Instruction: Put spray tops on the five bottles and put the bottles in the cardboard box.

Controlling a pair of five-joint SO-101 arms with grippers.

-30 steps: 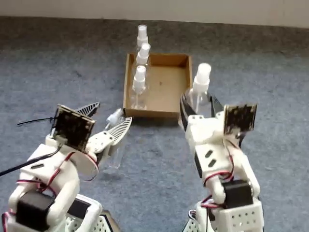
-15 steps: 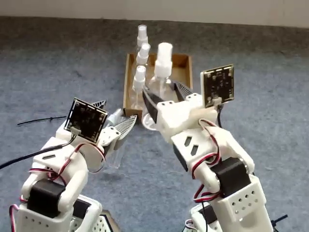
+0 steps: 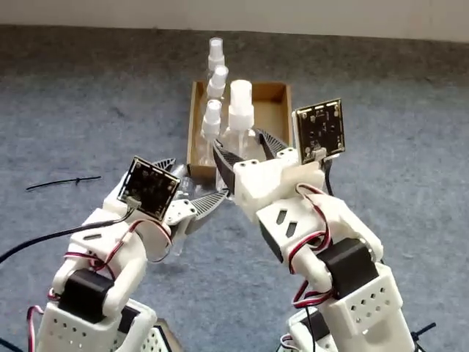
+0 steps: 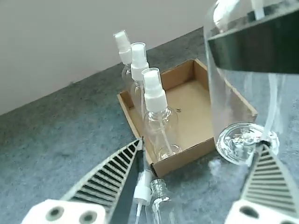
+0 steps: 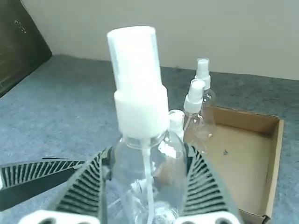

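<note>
A capped bottle [image 5: 142, 179] stands upright in the pinch of the right gripper [image 5: 147, 154], long axis vertical, white spray top up and round base down. The ribbed fingers [image 5: 91, 186] press the clear body from both sides, with the whole top clear above the fingertips. In the high view the bottle hangs over the near wall of the box [image 3: 275, 92], base off the floor.

Beyond the fingertips, three more capped bottles [image 3: 218, 79] stand upright in a row along one side wall of the box. Whether the farthest one stands inside it cannot be told.

The left gripper [image 3: 192, 181] is well above the carpet [image 3: 381, 110], just short of the box, fingers spread wide and gripping nothing. Between them, close beside one finger [image 4: 110, 175], an open bottle [image 4: 161, 198] lies on its side, neck pointing toward the box. A loose spray top [image 4: 142, 186] lies beside that neck, its head toward the box and its tube trailing back toward the arm. The held bottle's base hangs near the other left fingertip.
</note>
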